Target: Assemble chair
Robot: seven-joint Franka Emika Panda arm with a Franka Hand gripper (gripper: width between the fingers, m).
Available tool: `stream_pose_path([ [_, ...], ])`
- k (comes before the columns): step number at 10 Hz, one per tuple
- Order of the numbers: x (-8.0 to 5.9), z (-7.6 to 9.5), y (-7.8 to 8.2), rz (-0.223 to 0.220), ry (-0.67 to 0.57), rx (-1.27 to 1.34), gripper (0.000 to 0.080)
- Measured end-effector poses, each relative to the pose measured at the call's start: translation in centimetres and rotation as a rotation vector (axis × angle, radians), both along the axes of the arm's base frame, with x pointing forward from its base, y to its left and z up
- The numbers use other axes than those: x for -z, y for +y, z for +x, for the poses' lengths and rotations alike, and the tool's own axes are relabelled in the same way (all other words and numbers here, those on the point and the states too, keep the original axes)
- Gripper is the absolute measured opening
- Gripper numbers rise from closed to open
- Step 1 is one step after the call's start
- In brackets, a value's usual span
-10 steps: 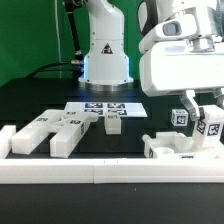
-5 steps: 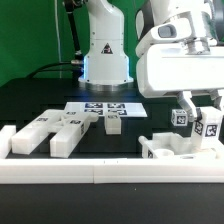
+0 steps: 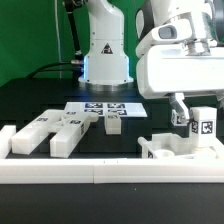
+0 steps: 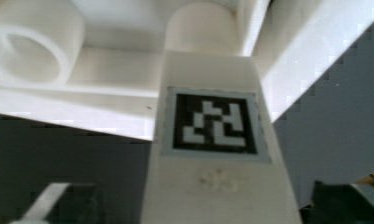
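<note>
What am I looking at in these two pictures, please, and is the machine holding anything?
It is a white robot arm putting a chair together on a black table. One picture is from a camera standing off the arm; the close-up is from a camera on its wrist. Loose white chair pieces lie at the exterior view's left, with the marker board farther back. At that view's right, a tagged post stands upright at the part-built piece. The jaws stand open on either side of it, apparently not gripping.
</note>
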State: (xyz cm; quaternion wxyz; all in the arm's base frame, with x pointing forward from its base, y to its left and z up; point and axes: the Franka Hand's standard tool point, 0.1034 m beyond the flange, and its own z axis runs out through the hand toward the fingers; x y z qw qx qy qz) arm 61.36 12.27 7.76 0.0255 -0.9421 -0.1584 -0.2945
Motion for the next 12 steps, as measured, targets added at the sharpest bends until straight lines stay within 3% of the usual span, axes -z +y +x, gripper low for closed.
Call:
stream_pose_path([
  [1,-0.2,0.1,-0.2,-0.004,0.001,-0.002,0.0634],
  [2,-0.4,0.1,-0.2,-0.006,-0.002,-0.004,0.0645],
  [7,-2.9,0.7,-0.6,-0.016,0.005,-0.010,0.0649],
  [10,-2.8,0.6,-0.5,-0.019,0.031,-0.015,0.0649],
  [12,-2.4,0.2,0.2,-0.027,0.141,-0.028,0.0649],
])
